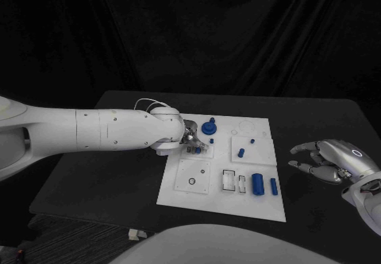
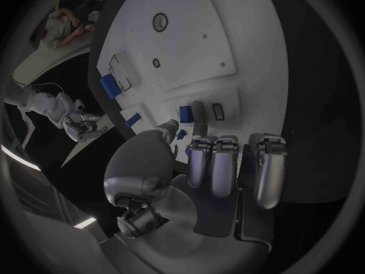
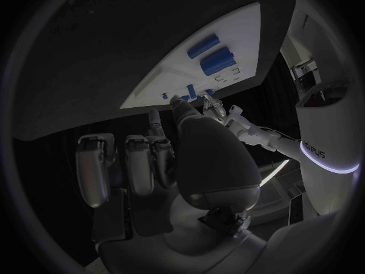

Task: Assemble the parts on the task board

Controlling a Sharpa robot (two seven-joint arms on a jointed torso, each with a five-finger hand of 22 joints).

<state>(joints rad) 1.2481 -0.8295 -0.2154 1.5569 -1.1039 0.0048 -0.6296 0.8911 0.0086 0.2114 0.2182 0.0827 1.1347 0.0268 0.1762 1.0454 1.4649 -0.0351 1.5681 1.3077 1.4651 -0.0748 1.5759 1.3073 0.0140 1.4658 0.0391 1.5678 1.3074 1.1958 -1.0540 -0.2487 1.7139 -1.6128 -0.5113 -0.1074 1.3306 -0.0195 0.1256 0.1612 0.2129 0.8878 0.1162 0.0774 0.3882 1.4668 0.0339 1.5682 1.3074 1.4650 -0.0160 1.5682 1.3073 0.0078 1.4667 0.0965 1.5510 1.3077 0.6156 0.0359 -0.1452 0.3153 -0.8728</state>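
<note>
On the black table [image 1: 119,181] the white task board [image 1: 262,206] lies in the middle, with the left hand [image 1: 187,141] low over its far-left block and the right hand [image 1: 325,159] hanging well off its right edge, fingers loosely curled and holding nothing. Whether the left hand pinches a part I cannot tell; in the left wrist view a small blue piece [image 2: 185,112] sits just beyond its fingertips [image 2: 199,152]. The large blue cylinder [image 1: 257,184] and slim blue bar [image 1: 274,186] lie loose near the front edge, and a blue knob [image 1: 208,128] stands beside the left hand. The likely trouble is a sideways nudge: crowded fingers could tip the knob or skew a small part in its slot.
</note>
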